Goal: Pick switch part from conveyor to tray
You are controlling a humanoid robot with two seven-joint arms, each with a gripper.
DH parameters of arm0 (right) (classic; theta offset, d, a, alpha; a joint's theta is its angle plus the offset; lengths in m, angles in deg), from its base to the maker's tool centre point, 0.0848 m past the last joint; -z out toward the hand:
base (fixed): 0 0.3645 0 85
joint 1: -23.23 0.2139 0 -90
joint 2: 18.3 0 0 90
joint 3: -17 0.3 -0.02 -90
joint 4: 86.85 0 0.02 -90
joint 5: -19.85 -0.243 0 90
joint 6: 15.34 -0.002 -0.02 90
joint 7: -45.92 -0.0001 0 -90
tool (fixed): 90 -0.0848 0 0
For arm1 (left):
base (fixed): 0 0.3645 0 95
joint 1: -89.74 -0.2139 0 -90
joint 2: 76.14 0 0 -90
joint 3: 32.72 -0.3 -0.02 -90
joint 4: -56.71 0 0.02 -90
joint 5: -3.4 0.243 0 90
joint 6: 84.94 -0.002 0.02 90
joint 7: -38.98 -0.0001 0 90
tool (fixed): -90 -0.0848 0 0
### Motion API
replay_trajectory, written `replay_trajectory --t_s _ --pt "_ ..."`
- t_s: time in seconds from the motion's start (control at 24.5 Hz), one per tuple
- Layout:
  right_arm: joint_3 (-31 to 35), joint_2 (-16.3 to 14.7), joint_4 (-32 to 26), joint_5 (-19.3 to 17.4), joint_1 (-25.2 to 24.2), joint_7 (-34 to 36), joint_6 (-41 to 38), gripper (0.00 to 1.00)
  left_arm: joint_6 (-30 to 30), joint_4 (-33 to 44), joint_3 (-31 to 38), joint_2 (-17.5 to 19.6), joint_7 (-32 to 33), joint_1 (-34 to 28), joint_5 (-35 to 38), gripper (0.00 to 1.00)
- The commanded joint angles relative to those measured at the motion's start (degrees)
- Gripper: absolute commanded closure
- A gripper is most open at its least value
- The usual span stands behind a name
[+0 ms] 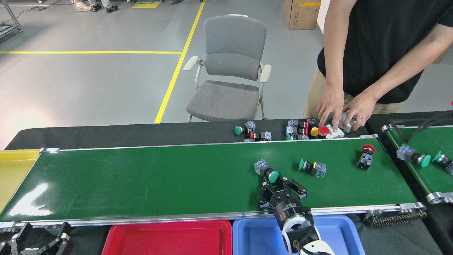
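While a person in a black shirt (382,42) is standing at the far side of the desk (106,136), the right gripper (279,186) is reaching over the near rail of the conveyor (141,177), its black fingers (299,187) shut on a green-capped switch part (266,170) lying tilted on the dark-green belt. Just to its right, another green-capped switch part (312,167) is lying on its side, and a red-capped switch part (365,156) is resting near the belt's right end. On a shorter green belt (417,141) at the far right, two more green-capped parts (414,156) are lying close together. The person's hands (345,109) are resting on a white part (336,131) amid a cluster of spare switches (300,129) on the black desk behind the conveyor. Below the near rail, a red tray (170,239) and a blue tray (254,235) are sitting side by side, the right arm rising over the blue one. A yellow bin (14,170) is sitting at the conveyor's left end. The left gripper (35,242) is showing at the bottom left corner, its fingers parted and holding nothing. A grey chair (230,74) is standing on the floor beyond the desk
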Motion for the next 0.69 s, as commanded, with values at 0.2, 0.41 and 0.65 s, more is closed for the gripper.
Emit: replay_trajectory --t_s 0.2,0.41,0.65 --pt "-8.83 -2.26 -11.93 0.34 -3.6 4.91 -19.4 0.94 -0.22 -0.63 0.36 1.12 0.72 -0.12 0.01 0.0" --pt "-17.8 -4.46 -11.75 0.6 -5.88 10.01 -23.44 0.0 -0.22 -0.45 0.8 1.03 3.18 0.84 -0.17 0.0" --pt "-12.36 -4.63 -14.03 -0.01 -6.85 9.83 -20.55 0.0 0.04 0.69 1.15 0.94 2.83 0.23 -0.43 0.0"
